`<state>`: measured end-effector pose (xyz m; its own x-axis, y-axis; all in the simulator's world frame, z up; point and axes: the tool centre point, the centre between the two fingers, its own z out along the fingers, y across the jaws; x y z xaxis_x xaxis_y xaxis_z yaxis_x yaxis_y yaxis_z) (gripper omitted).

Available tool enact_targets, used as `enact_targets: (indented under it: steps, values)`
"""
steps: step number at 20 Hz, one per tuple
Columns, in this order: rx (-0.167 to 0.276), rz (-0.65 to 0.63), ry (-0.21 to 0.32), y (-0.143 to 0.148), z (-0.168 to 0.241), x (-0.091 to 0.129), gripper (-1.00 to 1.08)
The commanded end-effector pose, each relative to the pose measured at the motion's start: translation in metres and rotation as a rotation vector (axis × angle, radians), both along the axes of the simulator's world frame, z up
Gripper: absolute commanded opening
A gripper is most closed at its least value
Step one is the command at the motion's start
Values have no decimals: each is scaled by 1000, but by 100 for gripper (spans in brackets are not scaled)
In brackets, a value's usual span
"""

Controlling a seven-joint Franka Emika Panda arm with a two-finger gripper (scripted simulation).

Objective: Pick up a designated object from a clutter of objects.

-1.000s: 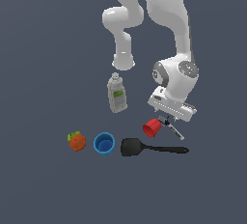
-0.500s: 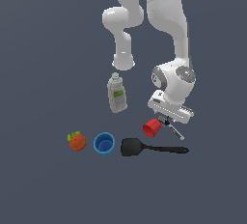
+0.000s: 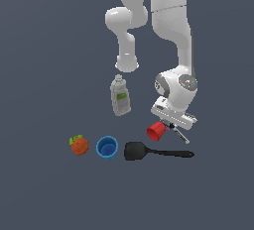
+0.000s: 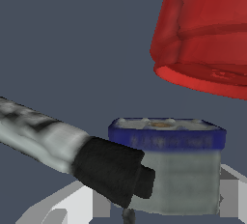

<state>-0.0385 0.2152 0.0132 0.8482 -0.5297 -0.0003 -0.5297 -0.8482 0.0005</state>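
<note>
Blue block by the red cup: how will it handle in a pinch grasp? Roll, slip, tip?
The blue block looks flat-faced and boxy, so it probably won't roll. It seems rigid and very small, likely light. The grey rod lies across its front and the red cup sits close, so either may get nudged.
</note>
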Motion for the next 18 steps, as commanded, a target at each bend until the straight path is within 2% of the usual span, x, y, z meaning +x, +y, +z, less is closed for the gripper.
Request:
enact_targets:
  steps: [1,12,18]
  values:
    - [0,0,-1,0,-1,0,-100]
    - [1,1,-2,0,1,0,-100]
    - [1,1,-2,-6,14,0,-100]
